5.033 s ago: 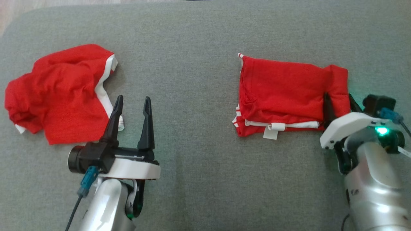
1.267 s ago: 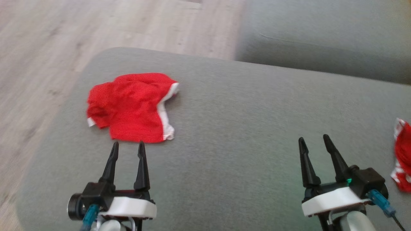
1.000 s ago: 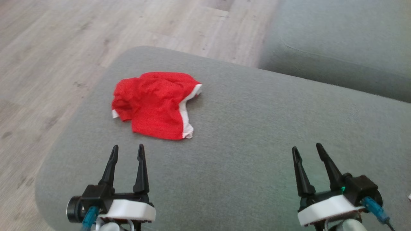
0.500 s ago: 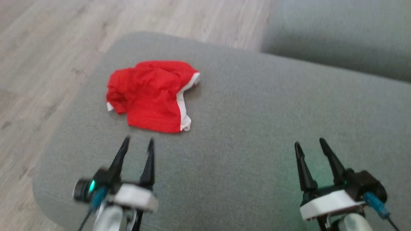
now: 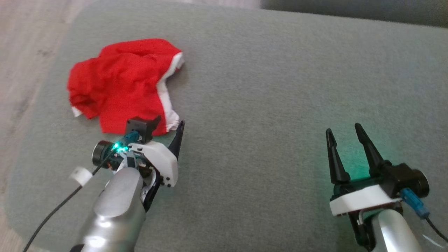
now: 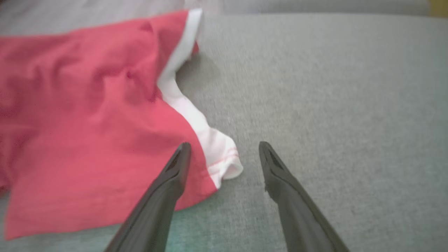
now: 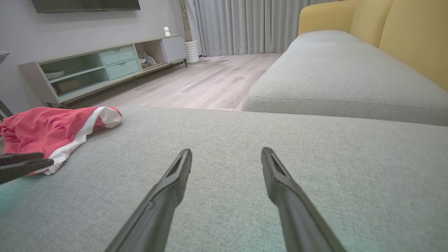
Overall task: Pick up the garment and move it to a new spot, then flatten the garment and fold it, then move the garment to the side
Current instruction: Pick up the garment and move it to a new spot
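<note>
Crumpled red white-trimmed garment (image 5: 119,84) lies on grey sofa cushion (image 5: 262,87), not yet lifted; open left hand (image 6: 224,145) at its corner, right hand (image 5: 343,127) open, empty.

Soft, even daylight and no hard shadows. In the right wrist view, the sharpest of the three, the curtains (image 7: 245,26) far beyond the right gripper (image 7: 226,149) glow pale, and straight lines bow slightly toward the frame edges. The left wrist view is blurred throughout: the garment (image 6: 87,122) washes out to pinkish red, and a faint soft shadow lies under its white hem, beyond the left gripper (image 6: 224,144). The head view is mildly soft. A green lamp (image 5: 117,147) shines behind the left gripper (image 5: 168,122), and a green tint spreads over the cushion (image 5: 262,87) around the right gripper (image 5: 343,127). White glare spots sit on the left forearm (image 5: 119,196).
</note>
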Robot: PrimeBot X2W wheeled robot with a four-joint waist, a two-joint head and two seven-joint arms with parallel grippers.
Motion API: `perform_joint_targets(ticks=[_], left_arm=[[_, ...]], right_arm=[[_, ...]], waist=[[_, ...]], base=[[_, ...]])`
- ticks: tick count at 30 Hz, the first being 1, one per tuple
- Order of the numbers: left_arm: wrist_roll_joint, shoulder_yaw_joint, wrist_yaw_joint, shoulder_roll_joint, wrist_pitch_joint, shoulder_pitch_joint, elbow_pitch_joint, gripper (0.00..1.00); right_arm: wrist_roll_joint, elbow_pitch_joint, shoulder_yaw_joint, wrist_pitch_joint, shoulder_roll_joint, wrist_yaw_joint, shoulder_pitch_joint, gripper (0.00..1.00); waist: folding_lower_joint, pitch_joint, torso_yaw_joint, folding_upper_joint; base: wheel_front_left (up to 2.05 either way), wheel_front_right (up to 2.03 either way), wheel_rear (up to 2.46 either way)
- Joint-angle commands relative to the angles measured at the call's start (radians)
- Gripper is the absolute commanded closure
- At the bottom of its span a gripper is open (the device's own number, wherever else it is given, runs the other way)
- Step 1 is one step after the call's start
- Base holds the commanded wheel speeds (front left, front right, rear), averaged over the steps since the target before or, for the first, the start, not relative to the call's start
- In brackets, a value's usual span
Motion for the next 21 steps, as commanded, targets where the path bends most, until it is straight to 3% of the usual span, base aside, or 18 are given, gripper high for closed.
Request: perform_joint_targets(ticks=[1,7,8,9,10,21], left_arm=[[-0.009,0.018,-0.005,0.028,0.012,-0.046,0.000,0.00],[-0.045,-0.003,-0.005,0.032,0.008,-0.078,0.106,0.00],[-0.054,-0.012,-0.005,0.030,0.004,-0.079,0.118,0.13],[-0.059,-0.022,-0.005,0.031,-0.004,-0.081,0.128,0.62],[-0.064,-0.028,-0.005,0.033,-0.017,-0.084,0.135,1.00],[-0.127,-0.107,-0.005,0.055,-0.203,-0.083,0.105,1.00]], right_arm=[[0.002,-0.032,0.027,-0.011,-0.004,-0.001,-0.038,0.00],[0.005,-0.036,0.042,-0.011,-0.004,-0.001,-0.044,0.00],[0.006,-0.035,0.043,-0.011,-0.004,-0.001,-0.045,0.00],[0.007,-0.034,0.042,-0.011,-0.004,-0.001,-0.046,0.00],[0.008,-0.033,0.041,-0.011,-0.004,-0.001,-0.047,0.00],[0.052,-0.007,0.054,-0.011,-0.004,-0.001,-0.045,0.00]], waist=[[-0.0003,0.027,-0.028,0.0000],[-0.0003,0.042,-0.050,0.0000],[-0.0003,0.042,-0.052,0.0000],[-0.0003,0.042,-0.055,0.0000],[-0.0003,0.041,-0.056,0.0000],[-0.0003,-0.059,-0.119,0.0000]], base=[[0.00,0.00,0.00],[0.00,0.00,0.00],[0.00,0.00,0.00],[0.00,0.00,0.00],[0.00,0.00,0.00],[0.00,0.00,0.00]])
